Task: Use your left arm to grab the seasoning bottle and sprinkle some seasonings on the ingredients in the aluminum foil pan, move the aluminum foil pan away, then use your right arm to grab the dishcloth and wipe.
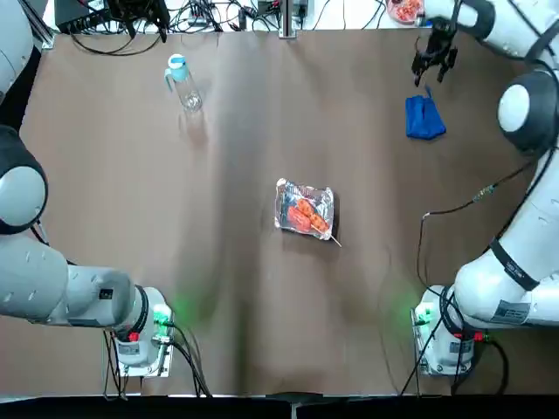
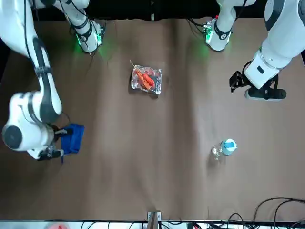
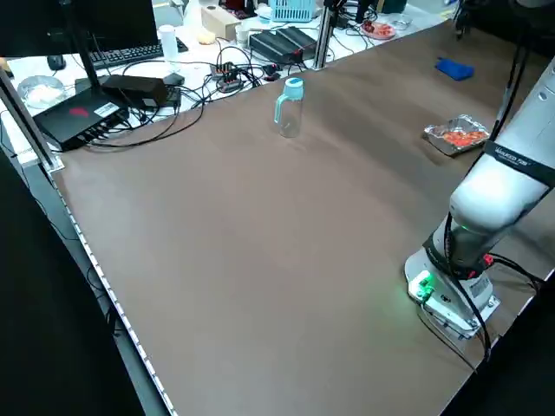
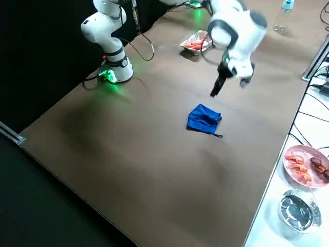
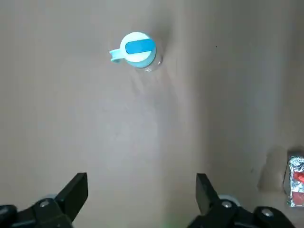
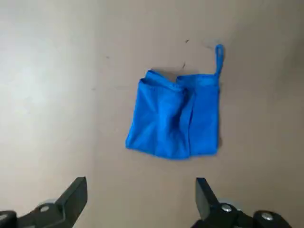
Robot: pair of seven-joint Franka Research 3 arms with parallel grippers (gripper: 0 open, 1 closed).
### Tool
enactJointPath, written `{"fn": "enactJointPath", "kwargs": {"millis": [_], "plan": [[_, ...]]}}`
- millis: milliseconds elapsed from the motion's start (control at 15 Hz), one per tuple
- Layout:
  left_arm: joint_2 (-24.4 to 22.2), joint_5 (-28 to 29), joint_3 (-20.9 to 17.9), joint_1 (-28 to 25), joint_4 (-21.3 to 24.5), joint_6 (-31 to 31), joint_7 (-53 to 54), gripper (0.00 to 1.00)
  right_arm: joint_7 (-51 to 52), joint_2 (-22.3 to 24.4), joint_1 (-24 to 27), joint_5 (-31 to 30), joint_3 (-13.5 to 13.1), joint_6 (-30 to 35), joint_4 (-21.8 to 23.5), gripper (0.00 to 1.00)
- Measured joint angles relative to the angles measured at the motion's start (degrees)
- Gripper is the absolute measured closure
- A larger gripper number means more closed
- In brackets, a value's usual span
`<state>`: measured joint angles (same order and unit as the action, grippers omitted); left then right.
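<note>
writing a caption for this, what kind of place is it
Most likely a robotics lab bench: two white arms bolted to a brown table, cables and electronics along its edge, and staged props like a foil pan.

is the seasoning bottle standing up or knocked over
Upright. The bottle stands on its base on the table, blue cap on top; the left wrist view looks straight down onto the cap.
</note>
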<state>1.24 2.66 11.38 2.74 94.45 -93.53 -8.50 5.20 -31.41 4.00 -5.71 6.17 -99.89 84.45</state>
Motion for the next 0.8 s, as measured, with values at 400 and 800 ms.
{"fn": "enactJointPath", "kwargs": {"millis": [400,800], "plan": [[0.1,0.0,0.0,-0.3,0.3,0.0,0.0,0.00,0.0,12.7,-0.2,0.1,0.6,5.8,0.2,0.00],[0.1,0.0,0.0,-0.4,0.3,0.0,0.0,0.00,-0.1,21.9,0.0,3.4,0.6,13.9,0.2,0.00]]}}
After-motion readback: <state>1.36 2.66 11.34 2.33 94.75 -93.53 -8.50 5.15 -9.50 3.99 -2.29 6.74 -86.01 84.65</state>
